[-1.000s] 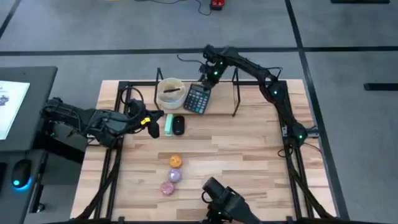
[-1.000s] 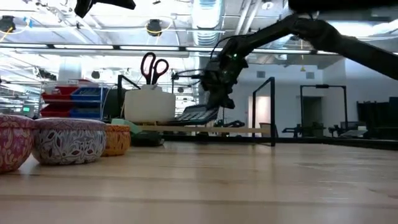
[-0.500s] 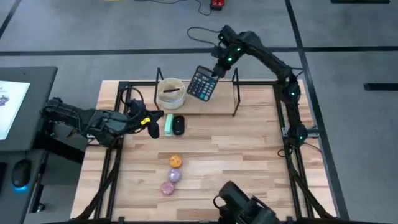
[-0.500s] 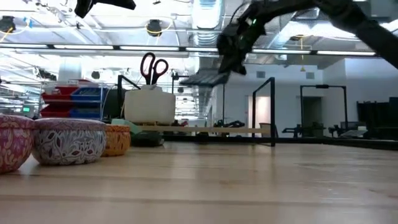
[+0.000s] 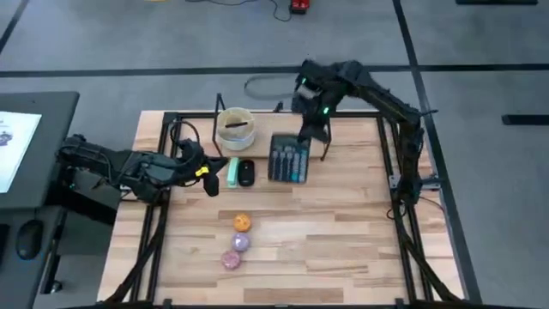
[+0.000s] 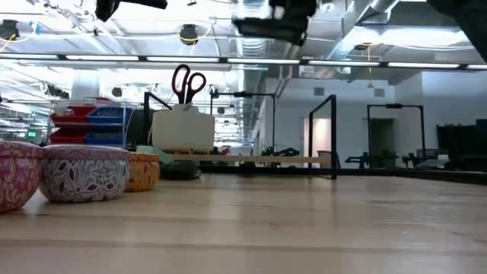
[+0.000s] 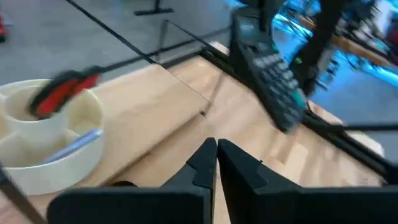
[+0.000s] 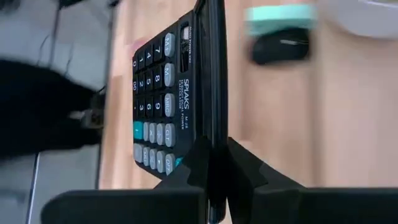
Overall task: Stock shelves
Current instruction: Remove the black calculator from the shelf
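right gripper (image 5: pixel 302 129) clamps the top edge of the calculator (image 5: pixel 288 159) and holds it up in the air — low view shows it near the ceiling line, well above the rack (image 6: pixel 251 160). in the high view the calculator hangs over the rack's right half and the table (image 5: pixel 343 223) just in front of it. right wrist view shows both fingers (image 8: pixel 193 168) pinched on the thin edge, keys facing sideways.

left gripper (image 5: pixel 206 176) waits at the table's left, near the mint block (image 5: pixel 233 172) and the mouse (image 5: pixel 246 172), fingers closed together on nothing.

on the rack: a pale cup (image 5: pixel 235 127) with red-handled scissors (image 6: pixel 183 82), left side. the right part of the plank looks bare. three tins (image 5: pixel 238 240) sit at the table's front, not stocked.

step: carrying the calculator, looks like mid-transfer off the rack. next move probably needs lowering it flat onto the table in front of the rack, clear of the right upright (image 5: pixel 325 137), then letting go. the edge grip is thin — it could swing or slip when tilted.
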Controlling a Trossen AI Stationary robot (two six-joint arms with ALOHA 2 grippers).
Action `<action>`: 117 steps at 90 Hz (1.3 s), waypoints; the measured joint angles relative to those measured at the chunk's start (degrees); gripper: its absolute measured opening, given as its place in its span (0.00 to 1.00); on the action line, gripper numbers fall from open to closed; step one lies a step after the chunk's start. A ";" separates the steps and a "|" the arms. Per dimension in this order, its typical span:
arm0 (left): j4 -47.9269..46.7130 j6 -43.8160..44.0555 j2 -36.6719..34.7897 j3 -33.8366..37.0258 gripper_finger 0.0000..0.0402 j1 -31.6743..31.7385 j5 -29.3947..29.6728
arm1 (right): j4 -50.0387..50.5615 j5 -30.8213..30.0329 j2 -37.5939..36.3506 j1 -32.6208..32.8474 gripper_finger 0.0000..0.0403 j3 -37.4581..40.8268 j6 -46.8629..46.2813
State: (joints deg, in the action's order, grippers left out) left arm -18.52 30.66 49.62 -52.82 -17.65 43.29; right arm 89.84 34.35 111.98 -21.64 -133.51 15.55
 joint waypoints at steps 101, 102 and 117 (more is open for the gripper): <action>-0.05 -4.58 -0.30 -0.04 0.00 -0.04 -24.78 | -55.83 -5.85 3.58 20.24 0.04 48.22 -25.79; -0.04 -4.58 -0.30 -0.04 0.00 -0.04 -24.72 | -55.62 -5.86 3.58 20.03 0.04 48.28 -25.79; -0.01 -4.55 -0.28 -0.04 0.00 -0.04 -21.92 | -56.38 -6.07 3.61 18.14 0.09 48.33 -24.19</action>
State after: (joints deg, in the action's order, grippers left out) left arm -18.53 26.11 49.34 -52.86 -17.69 21.37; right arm 33.46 28.28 115.59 -3.50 -85.18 -8.64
